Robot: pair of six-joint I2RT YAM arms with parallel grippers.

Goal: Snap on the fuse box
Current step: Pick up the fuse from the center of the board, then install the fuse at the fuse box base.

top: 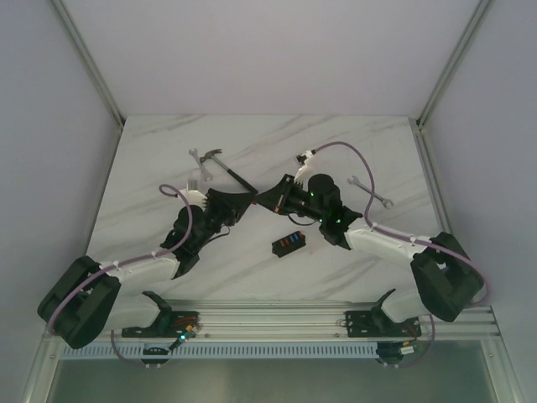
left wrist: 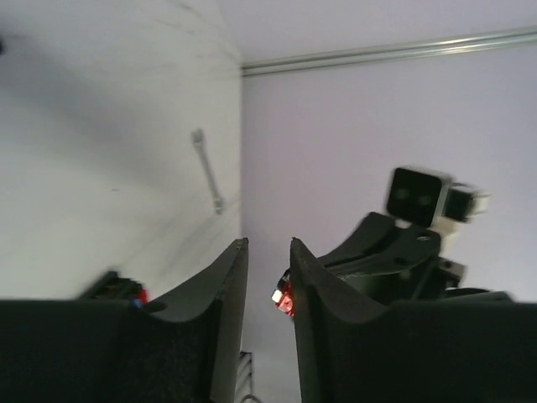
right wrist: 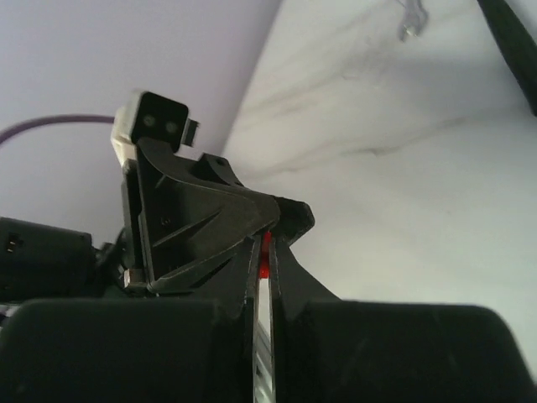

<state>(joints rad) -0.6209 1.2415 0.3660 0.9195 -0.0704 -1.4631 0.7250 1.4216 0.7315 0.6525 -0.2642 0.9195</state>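
I judge this a mid-air fuse hand-off: my right tool (right wrist: 267, 241) pinches a red fuse (right wrist: 265, 256), with the left tool (left wrist: 268, 245) slightly spread beside it. Next it needs careful alignment over the fuse box (top: 289, 244).

The top view looks steeply down from above and behind the left arm (top: 138, 267) and right arm (top: 386, 243), taking in the whole marble table (top: 252, 143). Each wrist view sits close behind its own gripper and looks along it, rolled so the table stands like a wall. The left gripper (left wrist: 267, 245) and right gripper (right wrist: 265, 243) face each other almost head-on, so the left view shows the right wrist camera (left wrist: 424, 195), the right view shows the left wrist camera (right wrist: 151, 122), and the left and top views also share a wrench (left wrist: 208, 171).
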